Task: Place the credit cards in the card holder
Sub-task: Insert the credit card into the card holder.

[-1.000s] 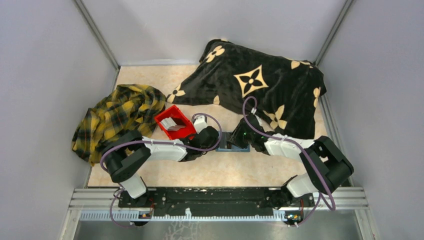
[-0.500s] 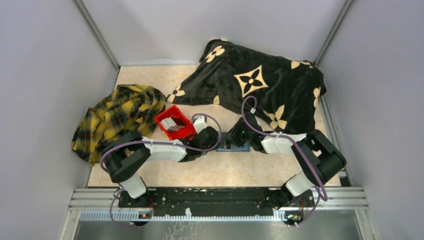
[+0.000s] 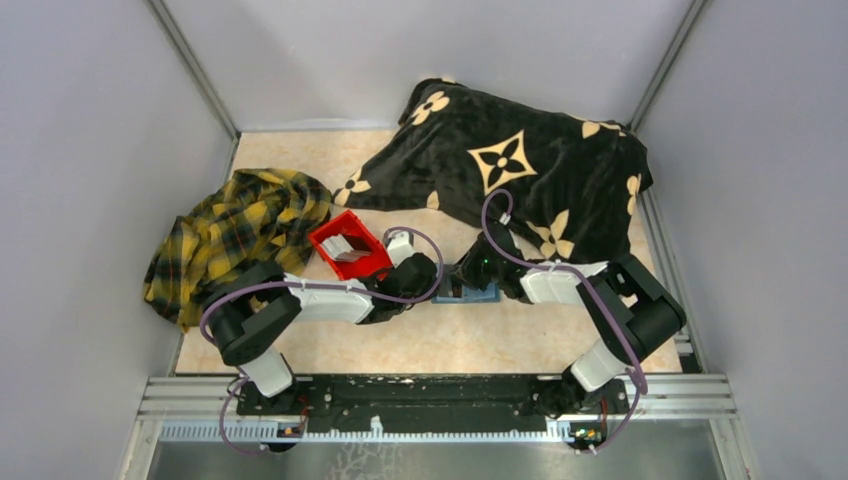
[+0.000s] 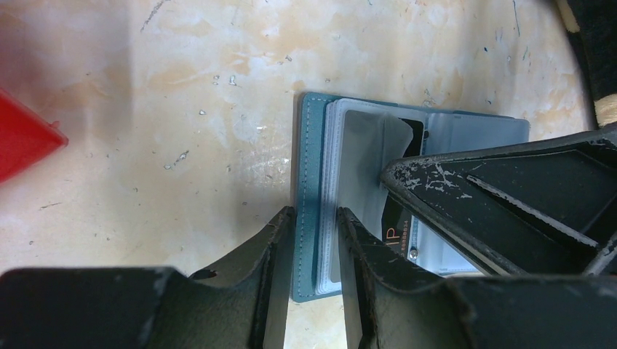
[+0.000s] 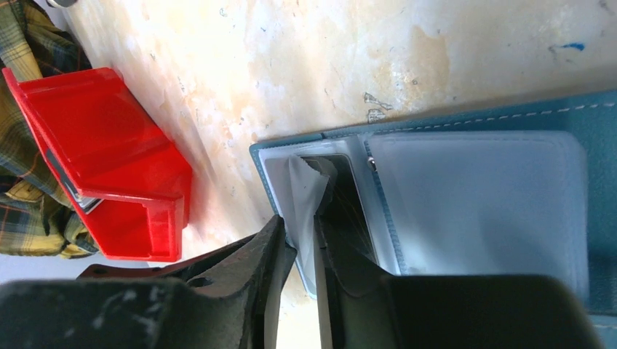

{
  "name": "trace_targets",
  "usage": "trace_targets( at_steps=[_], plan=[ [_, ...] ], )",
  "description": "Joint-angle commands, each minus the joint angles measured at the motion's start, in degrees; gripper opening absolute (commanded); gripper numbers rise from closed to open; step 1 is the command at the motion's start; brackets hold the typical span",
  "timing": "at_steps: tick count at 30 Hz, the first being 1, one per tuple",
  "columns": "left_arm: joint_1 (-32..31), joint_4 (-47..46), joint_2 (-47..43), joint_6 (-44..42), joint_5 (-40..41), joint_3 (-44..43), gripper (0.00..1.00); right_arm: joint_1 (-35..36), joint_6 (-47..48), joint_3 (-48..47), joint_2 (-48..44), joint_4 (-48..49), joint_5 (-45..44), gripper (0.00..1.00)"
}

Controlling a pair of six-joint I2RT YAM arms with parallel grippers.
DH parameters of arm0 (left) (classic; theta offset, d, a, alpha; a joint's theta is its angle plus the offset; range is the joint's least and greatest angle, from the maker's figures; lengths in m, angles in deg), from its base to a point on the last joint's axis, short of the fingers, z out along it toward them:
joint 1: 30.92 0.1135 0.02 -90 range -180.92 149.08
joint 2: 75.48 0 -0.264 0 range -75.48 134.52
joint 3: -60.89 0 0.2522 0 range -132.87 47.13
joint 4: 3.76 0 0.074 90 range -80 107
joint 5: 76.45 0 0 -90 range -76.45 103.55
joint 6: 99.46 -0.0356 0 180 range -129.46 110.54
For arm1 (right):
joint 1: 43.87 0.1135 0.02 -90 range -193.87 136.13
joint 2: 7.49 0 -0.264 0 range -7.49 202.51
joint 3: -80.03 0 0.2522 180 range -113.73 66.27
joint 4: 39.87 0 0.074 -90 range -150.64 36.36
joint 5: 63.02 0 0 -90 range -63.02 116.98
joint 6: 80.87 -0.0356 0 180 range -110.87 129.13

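Right arm has edged in toward the red bin (image 5: 124,138); right jaws, closing on a clear pocket flap over a black card (image 5: 300,193), look to be working at the open card holder (image 4: 307,160) just right of that bin. Left jaws clamp its cover.

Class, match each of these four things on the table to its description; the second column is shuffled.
1. red bin
2. card holder
3. plaid cloth
4. black blanket

a. lies open, teal
b. back right, flower pattern
c. left side, crumpled, yellow
d. holds pale flat things

Pairs: 1-d, 2-a, 3-c, 4-b
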Motion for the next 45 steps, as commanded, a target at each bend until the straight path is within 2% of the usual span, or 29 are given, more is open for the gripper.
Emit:
trace_targets(
  at_steps=[1,13,33,45],
  plan=[
    [-0.3,13.0,4.6,-1.2,-5.7,3.7,0.37,-0.7,3.1,-1.9,1.5,-2.6,-1.5,0.21],
    [-0.3,12.9,4.8,-1.1,-5.7,4.0,0.37,-0.9,5.8,-2.3,-0.2,-5.5,-3.7,0.0],
    [-0.3,14.0,5.6,-1.8,-5.6,1.7,0.39,-1.0,14.6,-7.3,-1.8,-14.7,-6.9,0.0],
    [-0.3,13.9,6.8,-1.6,-6.1,1.5,0.38,-1.0,18.8,-9.4,-1.3,-18.8,-8.2,0.08]
  ],
)
